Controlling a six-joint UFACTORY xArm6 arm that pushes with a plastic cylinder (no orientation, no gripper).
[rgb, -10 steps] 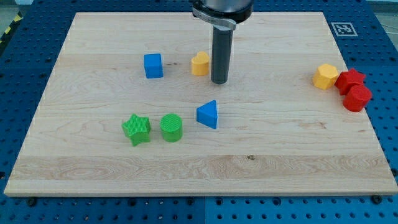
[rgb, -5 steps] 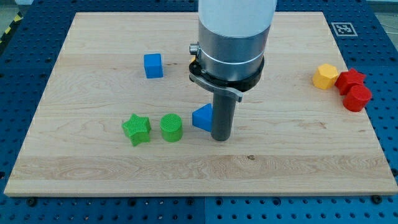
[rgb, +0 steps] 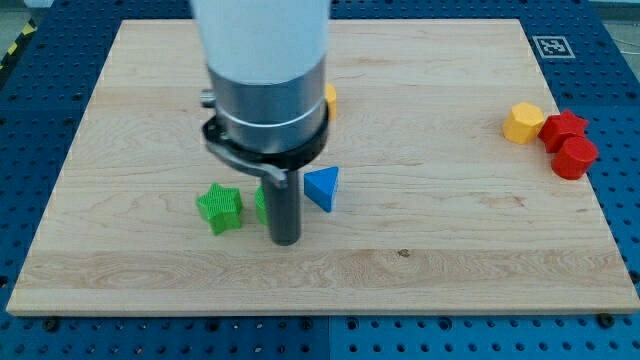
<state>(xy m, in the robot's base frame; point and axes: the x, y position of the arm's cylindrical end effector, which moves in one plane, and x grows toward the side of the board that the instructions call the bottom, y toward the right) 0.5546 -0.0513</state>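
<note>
Your arm carries no claw — only the rod, and my tip (rgb: 286, 240) sits on the pale wooden counter (rgb: 450, 250), just in front of the green cylinder (rgb: 261, 203), which it mostly hides. The green star (rgb: 219, 208) lies to the view's left, the blue triangle (rgb: 322, 187) to the right. Far right: a yellow block (rgb: 523, 122) and two red blocks (rgb: 569, 145) — bunched together. Blue pegboard (rgb: 40, 110) surrounds the counter.

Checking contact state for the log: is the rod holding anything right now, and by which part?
Nothing is held; the rod cannot grip. My tip stands just in front of the green cylinder, mostly hidden behind the rod, between the green star and blue triangle. Contact cannot be told.
</note>
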